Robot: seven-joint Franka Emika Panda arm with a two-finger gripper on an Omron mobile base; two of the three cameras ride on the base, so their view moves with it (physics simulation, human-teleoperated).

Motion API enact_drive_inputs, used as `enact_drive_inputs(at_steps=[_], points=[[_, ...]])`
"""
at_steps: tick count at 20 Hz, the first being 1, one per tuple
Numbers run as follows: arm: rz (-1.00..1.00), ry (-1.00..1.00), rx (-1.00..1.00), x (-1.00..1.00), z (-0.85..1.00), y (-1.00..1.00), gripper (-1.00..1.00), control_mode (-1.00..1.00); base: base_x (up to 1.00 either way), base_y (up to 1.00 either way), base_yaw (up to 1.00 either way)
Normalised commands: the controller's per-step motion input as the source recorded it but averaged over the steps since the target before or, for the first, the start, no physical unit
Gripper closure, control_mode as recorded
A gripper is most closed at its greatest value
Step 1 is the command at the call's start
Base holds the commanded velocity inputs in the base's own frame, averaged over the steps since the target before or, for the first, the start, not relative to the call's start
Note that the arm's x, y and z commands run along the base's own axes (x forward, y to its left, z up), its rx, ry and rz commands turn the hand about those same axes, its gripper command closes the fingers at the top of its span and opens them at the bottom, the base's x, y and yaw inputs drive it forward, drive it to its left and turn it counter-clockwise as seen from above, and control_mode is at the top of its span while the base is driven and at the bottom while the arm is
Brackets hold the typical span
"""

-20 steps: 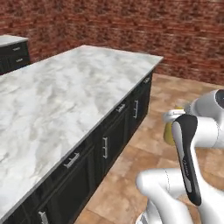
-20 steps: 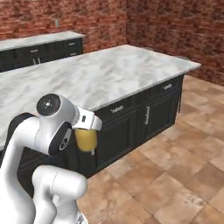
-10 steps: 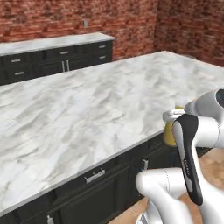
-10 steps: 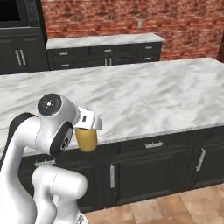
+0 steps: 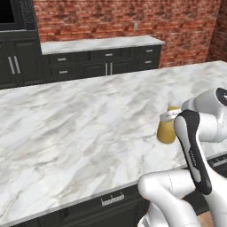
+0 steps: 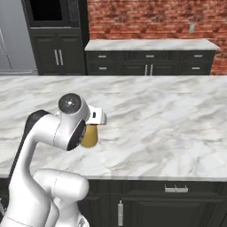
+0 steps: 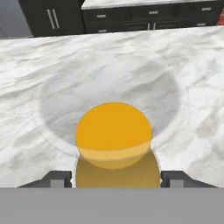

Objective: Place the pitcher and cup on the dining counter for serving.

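Brick walls and dark cabinets ring the kitchen, and the wide marble dining counter (image 5: 80, 133) stretches in front of you. You have the pitcher (image 6: 90, 136) pinched in the gripper (image 7: 114, 177), one finger (image 7: 56, 178) on each side of its rounded yellow body, jaws spread wide around it. It hangs at the near edge of the counter, right of the middle, tucked close under the arm's wrist; whether it is clear of the marble or touching it you can't tell from here. You appear to be in the placing step for the pitcher. Next you should reach forward over the marble, lower it upright until it rests, then release. The cup would come afterwards.
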Motion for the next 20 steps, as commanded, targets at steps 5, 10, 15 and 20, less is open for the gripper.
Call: enact_drive_inputs(at_steps=[5,10,15,20], points=[[0.22,0.00,-0.01,1.00,-0.51,0.19,1.00,-1.00,0.00,0.00,0.00],[0.01,0.02,-0.02,1.00,-0.53,0.63,1.00,-1.00,0.00,0.00,0.00],[0.00,0.08,-0.01,1.00,-0.40,0.77,1.00,-1.00,0.00,0.00,0.00],[0.04,0.20,0.00,0.88,-0.30,0.28,1.00,-1.00,0.00,0.00,0.00]])
